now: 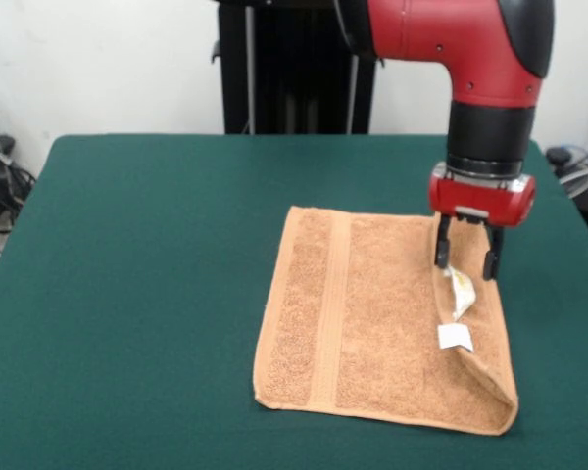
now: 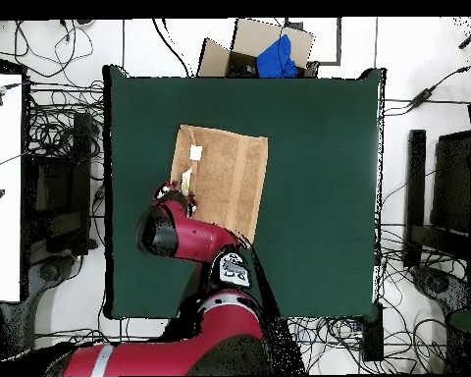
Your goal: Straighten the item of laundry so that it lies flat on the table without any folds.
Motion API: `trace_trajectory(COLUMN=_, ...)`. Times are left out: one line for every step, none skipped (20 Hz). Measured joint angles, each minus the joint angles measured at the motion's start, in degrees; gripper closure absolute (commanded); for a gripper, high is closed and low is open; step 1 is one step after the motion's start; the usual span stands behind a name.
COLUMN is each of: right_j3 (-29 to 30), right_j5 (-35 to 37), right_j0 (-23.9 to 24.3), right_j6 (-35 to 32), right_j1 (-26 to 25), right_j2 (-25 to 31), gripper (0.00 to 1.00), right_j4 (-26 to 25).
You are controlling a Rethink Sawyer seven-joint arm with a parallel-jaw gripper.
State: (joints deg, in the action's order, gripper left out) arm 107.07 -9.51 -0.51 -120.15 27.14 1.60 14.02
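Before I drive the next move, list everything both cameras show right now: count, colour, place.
towel: one, light orange-brown, on the table right of centre in the front view; its right side is folded over, with a rounded fold at the near right corner
woven band: one showing, same colour, running down the towel's left part
tags: two, a white one and a yellowish-white one above it, on the folded right side
table: one, dark green, filling most of the front view
cardboard box: one, brown, with something blue in it, on the floor beyond the table's top edge in the overhead view
cables: many, dark, on the floor around the table
arm: one, red and black, coming down from above
gripper: one, red body with black fingers, open, over the towel's folded right edge
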Motion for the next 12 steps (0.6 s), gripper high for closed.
trace_trajectory(right_j3=0.4, right_j5=-0.6, right_j0=0.0, right_j6=0.0, right_j1=-0.1, right_j2=0.2, gripper=0.0, right_j4=0.0)
trace_trajectory(right_j3=0.7, right_j5=-1.0, right_j0=-0.1, right_j6=0.0, right_j1=-0.1, right_j2=0.4, gripper=0.0, right_j4=0.0)
trace_trajectory(right_j3=1.1, right_j5=-2.0, right_j0=-0.1, right_j6=0.0, right_j1=-0.3, right_j2=0.6, gripper=0.0, right_j4=0.0)
trace_trajectory(right_j3=1.4, right_j5=-2.6, right_j0=-0.1, right_j6=0.0, right_j1=-0.4, right_j2=0.7, gripper=0.0, right_j4=0.0)
trace_trajectory(right_j3=1.7, right_j5=-3.2, right_j0=-0.1, right_j6=0.0, right_j1=-0.6, right_j2=0.8, gripper=0.0, right_j4=0.0)
trace_trajectory(right_j3=1.8, right_j5=-3.5, right_j0=-0.1, right_j6=0.0, right_j1=-0.7, right_j2=0.8, gripper=0.0, right_j4=0.0)
trace_trajectory(right_j3=2.1, right_j5=-4.2, right_j0=-0.2, right_j6=0.0, right_j1=-1.0, right_j2=0.9, gripper=0.0, right_j4=0.0)
trace_trajectory(right_j3=2.1, right_j5=-4.7, right_j0=-0.4, right_j6=0.0, right_j1=-1.2, right_j2=0.9, gripper=0.0, right_j4=0.0)
trace_trajectory(right_j3=2.1, right_j5=-5.1, right_j0=-0.6, right_j6=0.0, right_j1=-1.4, right_j2=0.9, gripper=0.0, right_j4=0.0)
trace_trajectory(right_j3=2.1, right_j5=-5.5, right_j0=-0.7, right_j6=0.0, right_j1=-1.6, right_j2=0.9, gripper=0.0, right_j4=0.0)
trace_trajectory(right_j3=2.1, right_j5=-6.3, right_j0=-1.2, right_j6=0.0, right_j1=-1.9, right_j2=0.9, gripper=0.0, right_j4=0.0)
trace_trajectory(right_j3=2.1, right_j5=-6.6, right_j0=-1.6, right_j6=0.0, right_j1=-2.1, right_j2=0.9, gripper=0.0, right_j4=0.0)
